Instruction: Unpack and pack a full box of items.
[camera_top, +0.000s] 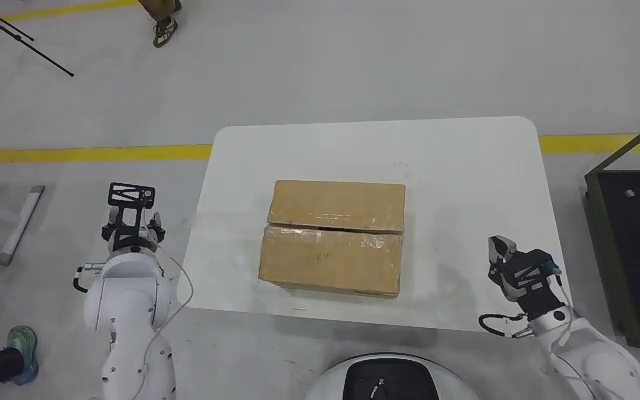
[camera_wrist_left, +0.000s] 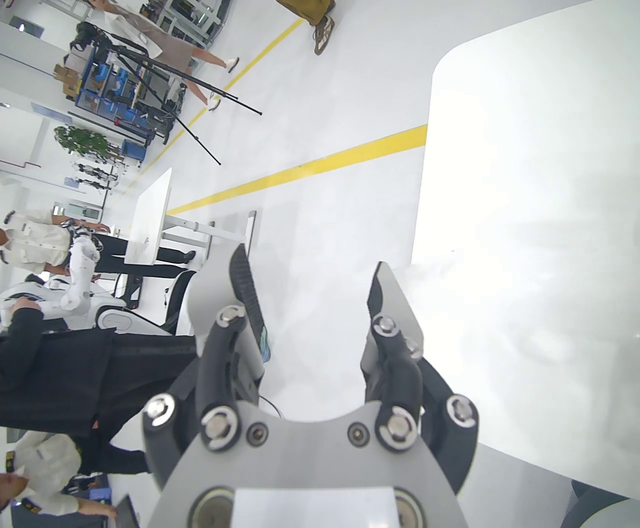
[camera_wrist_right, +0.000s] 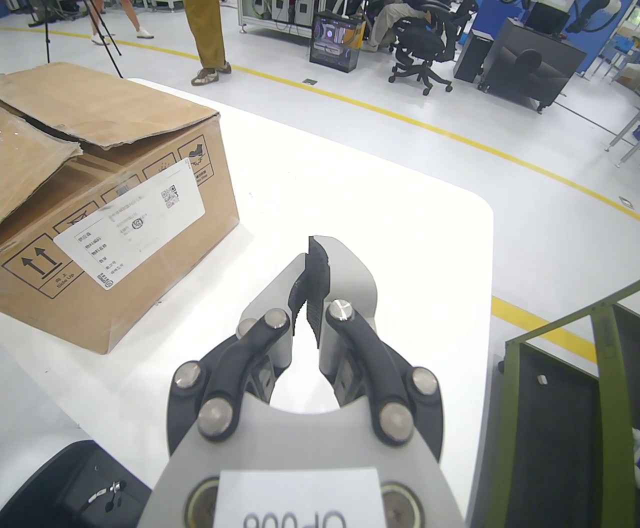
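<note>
**Both arms are at the sides of the worktop (camera_top: 450, 160), with the box (camera_top: 335, 237) closed between them.**

Your left end effector (camera_wrist_left: 310, 265) hangs off the worktop's left edge, over the floor. It points away from the robot, with its fingers wide apart and nothing between them. Your right end effector (camera_wrist_right: 312, 250) sits over the worktop's near right corner. It points forward, with its fingers pressed together on nothing. The box stands on the middle of the worktop, well apart from both. It is to the right of the left end effector, and ahead and to the left of the right one. Its two top flaps are folded down along a seam, and their edges lift slightly at the end facing the right end effector. A green rack (camera_wrist_right: 560, 350) stands just beside the right end effector, off the worktop's right edge.
</note>
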